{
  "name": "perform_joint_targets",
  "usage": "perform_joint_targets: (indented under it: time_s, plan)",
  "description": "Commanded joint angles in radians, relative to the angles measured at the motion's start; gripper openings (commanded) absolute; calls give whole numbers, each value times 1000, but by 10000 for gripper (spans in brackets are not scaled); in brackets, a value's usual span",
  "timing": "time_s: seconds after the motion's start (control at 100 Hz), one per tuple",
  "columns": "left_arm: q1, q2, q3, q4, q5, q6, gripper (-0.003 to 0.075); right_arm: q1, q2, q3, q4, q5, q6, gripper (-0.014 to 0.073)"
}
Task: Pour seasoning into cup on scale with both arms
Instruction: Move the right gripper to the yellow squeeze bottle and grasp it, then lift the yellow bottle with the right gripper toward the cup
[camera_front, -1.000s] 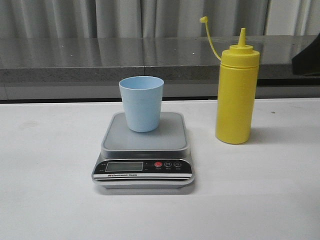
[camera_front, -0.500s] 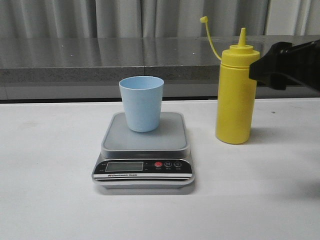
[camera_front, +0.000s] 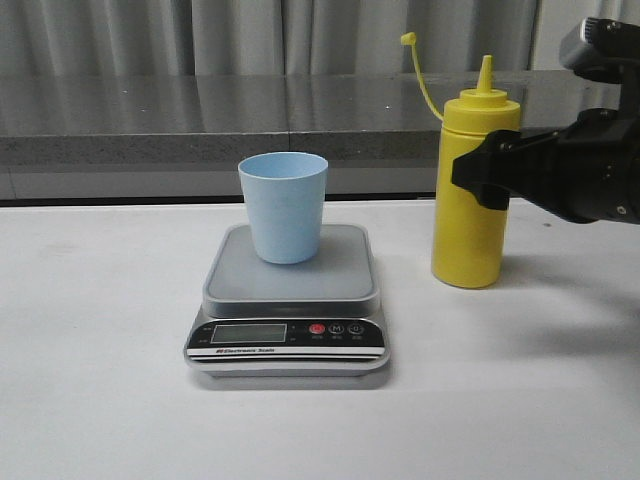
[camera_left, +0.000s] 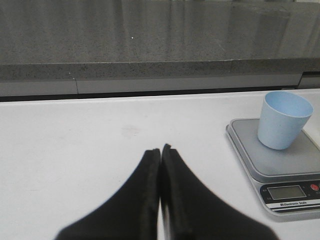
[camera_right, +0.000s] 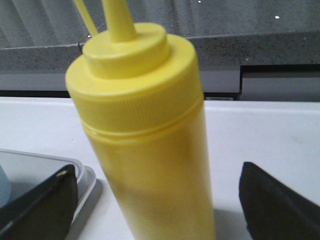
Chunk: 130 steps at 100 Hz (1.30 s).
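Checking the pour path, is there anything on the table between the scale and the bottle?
No. In the front view, only bare white table separates the scale from the bottle.

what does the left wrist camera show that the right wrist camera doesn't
Only the left wrist view shows the whole blue cup, the scale's display and the left gripper, its fingers pressed together over bare table. Only the right wrist view shows the yellow seasoning bottle close up, standing between the right gripper's spread fingers. Both show the scale and the white table.

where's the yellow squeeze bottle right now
In the front view, the yellow squeeze bottle stands upright on the table, right of the scale, between the right gripper's open fingers.
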Motion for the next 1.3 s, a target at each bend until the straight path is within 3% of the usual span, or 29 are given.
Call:
perform_joint_targets:
  time_s: [0.0,0.71,0.8,1.05,1.2,1.29]
  plan:
    - [1,8,-25,-4,-81,-8,-20,0,-9,-57,-27,-88,3,646]
    - [1,8,-25,-4,-81,-8,-20,1,141,-236,-68,-76,3,621]
    - [1,8,-25,-4,-81,-8,-20,1,141,-236,-69,-76,3,496]
    - [1,8,-25,-4,-81,-8,-20,1,136,-236,-70,-76,3,-71]
    - [1,8,-25,-4,-81,-8,-20,3,117,-236,-71,-75,-18,-60]
    - [1,8,-25,-4,-81,-8,-20,8,74,-238,-74,-31,-96,-60]
